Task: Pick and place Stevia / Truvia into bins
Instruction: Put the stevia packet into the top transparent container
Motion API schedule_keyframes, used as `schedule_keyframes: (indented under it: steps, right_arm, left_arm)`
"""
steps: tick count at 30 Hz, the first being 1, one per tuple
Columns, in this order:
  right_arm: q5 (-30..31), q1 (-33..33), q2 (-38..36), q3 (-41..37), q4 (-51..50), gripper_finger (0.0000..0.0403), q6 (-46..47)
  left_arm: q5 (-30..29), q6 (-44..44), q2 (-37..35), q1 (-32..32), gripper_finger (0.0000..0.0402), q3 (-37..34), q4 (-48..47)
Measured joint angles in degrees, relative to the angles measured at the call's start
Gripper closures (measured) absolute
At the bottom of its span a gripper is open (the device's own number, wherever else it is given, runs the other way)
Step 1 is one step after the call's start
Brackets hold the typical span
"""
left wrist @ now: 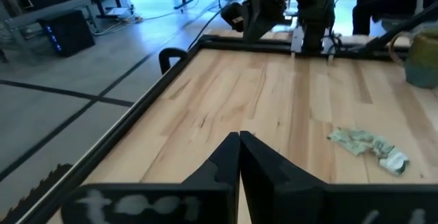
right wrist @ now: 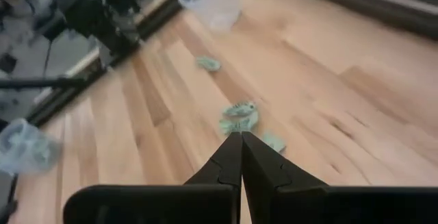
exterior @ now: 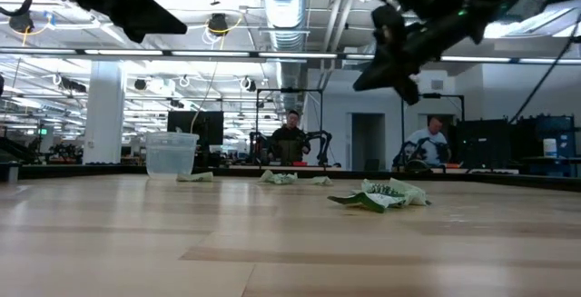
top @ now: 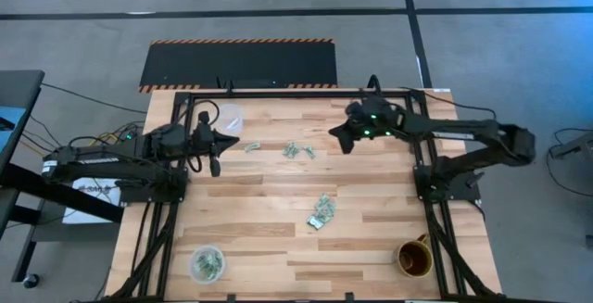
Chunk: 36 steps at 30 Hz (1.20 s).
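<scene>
Pale green and white Stevia packets lie in loose clusters on the wooden table: one at mid-table toward the far side [top: 296, 150], a single one [top: 252, 146] to its left, and a pile nearer the front [top: 321, 212] [exterior: 381, 195]. One clear bin [top: 229, 116] [exterior: 172, 154] stands at the far left. The other bin [top: 208, 264] stands at the near left with packets inside. My left gripper [top: 232, 143] [left wrist: 239, 138] hangs shut above the table beside the far bin. My right gripper [top: 335, 136] [right wrist: 241, 136] is shut in the air, pointing slantwise down toward the far cluster [right wrist: 238, 118].
A brown mug [top: 414, 258] stands at the near right. Black frame rails [top: 278, 91] run along the table's far edge and its sides. People sit at desks in the room beyond the table [exterior: 290, 138].
</scene>
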Motion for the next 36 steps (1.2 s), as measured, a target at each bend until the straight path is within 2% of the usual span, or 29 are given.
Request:
schedule_keyframes:
  steps: [5,12,15,19,23,27,31,36]
  right_arm:
    - [-3.0,0.0,9.8,6.2,-0.1,0.0403,-0.3]
    - [-10.9,-0.1,20.9,14.1,-4.5,0.0399,-2.5]
    - [-12.2,-0.1,24.6,17.5,-8.9,0.0375,-4.9]
    - [-12.2,-0.1,29.0,22.0,-15.7,0.0324,-6.5]
    - [-11.6,0.0,33.0,25.4,-19.4,0.0276,-5.5]
    - [-3.7,1.1,36.8,27.9,-21.9,0.0247,-1.7]
    - [1.4,2.4,39.5,30.9,-25.7,0.0244,-3.0]
    - [2.3,4.9,41.4,32.9,-26.0,0.0261,-3.9]
  left_arm:
    - [-0.3,0.8,0.0,0.0,0.0401,0.0,-0.9]
    - [-0.3,0.2,0.0,0.0,0.0401,0.0,-1.3]
    - [-0.3,0.2,0.0,0.0,0.0401,0.0,-1.3]
    - [-0.3,0.1,0.0,0.0,0.0401,0.0,-1.5]
    - [-0.4,0.0,0.0,0.0,0.0401,0.0,-3.3]
    - [-0.4,0.0,0.0,0.0,0.0401,0.0,-5.6]
    - [-0.4,0.0,0.0,0.0,0.0401,0.0,-8.4]
    - [-0.4,5.9,0.0,0.0,0.0401,0.0,-11.1]
